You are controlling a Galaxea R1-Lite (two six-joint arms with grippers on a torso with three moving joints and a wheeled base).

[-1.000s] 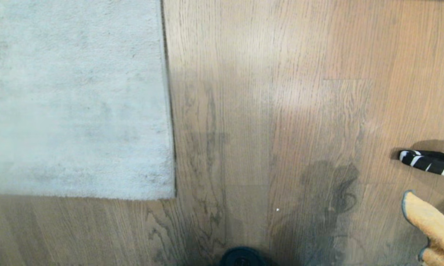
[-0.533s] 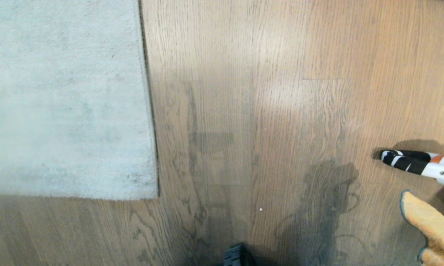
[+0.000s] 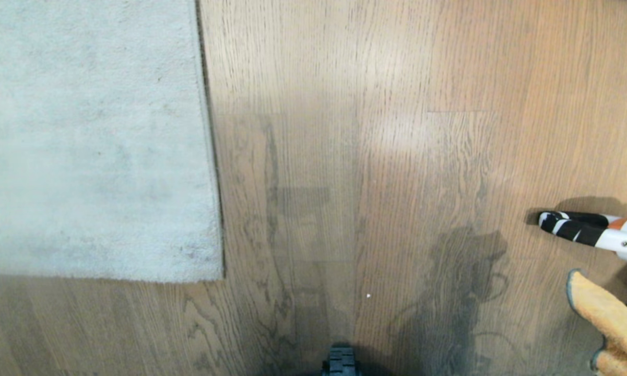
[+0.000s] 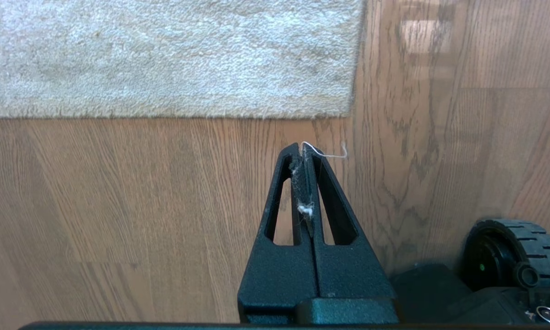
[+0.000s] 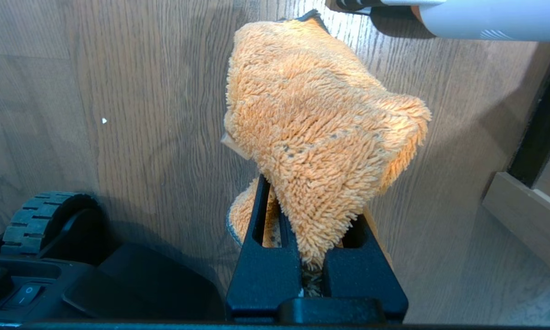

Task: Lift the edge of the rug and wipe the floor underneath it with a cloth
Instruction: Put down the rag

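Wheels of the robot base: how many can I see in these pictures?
2, perhaps the same one: a black treaded wheel beside the left gripper, another near the right gripper holding the cloth. Others may be hidden.

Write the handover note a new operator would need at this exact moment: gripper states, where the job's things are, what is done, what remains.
Left gripper: shut, empty, lint on its tips, hanging above bare floor just short of the rug corner.
Right gripper: shut on the cloth, held clear of the floor at the robot's right.
Rug edge: lying flat, to the robot's front left.
Done: cloth in hand.
Left: lift the rug edge with the left gripper, wipe the floor beneath, lower the rug.
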